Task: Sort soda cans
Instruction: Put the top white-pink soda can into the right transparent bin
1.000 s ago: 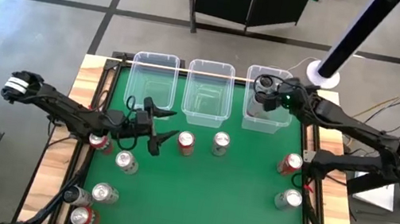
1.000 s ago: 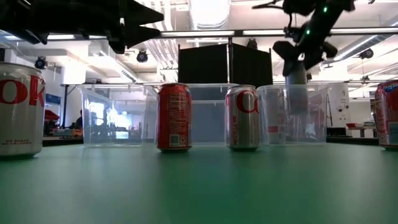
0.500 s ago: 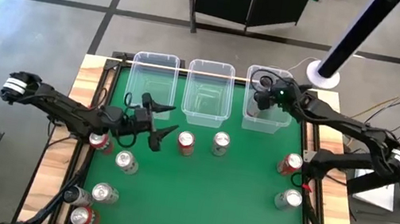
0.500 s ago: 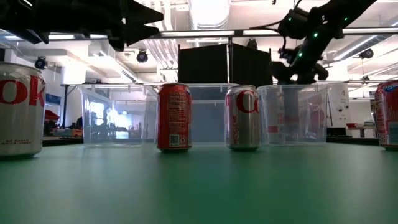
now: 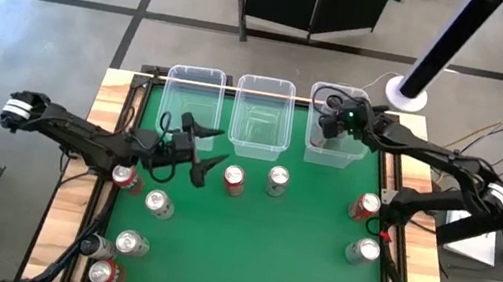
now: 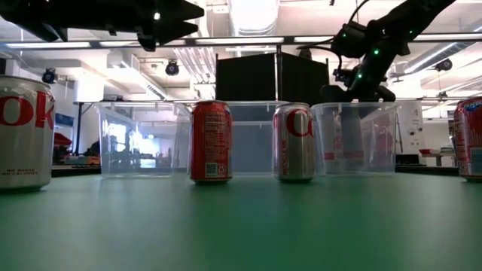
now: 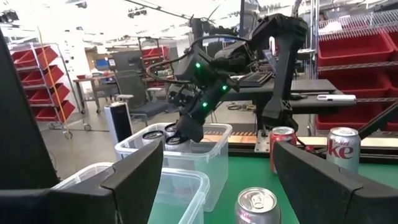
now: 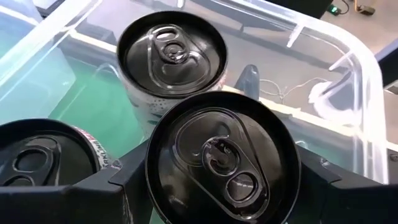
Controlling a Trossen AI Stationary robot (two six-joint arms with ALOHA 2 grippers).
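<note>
A dark grey-black metal soda can (image 8: 222, 167) sits between the right gripper (image 5: 334, 117)'s spread fingers inside the clear rectangular plastic bin (image 5: 354, 155) at upper right, beside two like cans. I judge this a drop-off; next, lift clear. The left gripper (image 5: 201, 151) hovers agape, centre-left, beside a red can (image 5: 233, 180).

**Reds, silvers and blacks on green**

The table (image 5: 244, 251) is showing deep green inside pale wooden edges. A red can (image 6: 210, 141) is standing beside a silver can (image 6: 294, 142) with red lettering (white panel on the red one). Three black-topped cans (image 8: 221, 165) are sitting in a clear bin (image 8: 348, 68). Both arms are showing black, green lights glowing on the right one.
</note>
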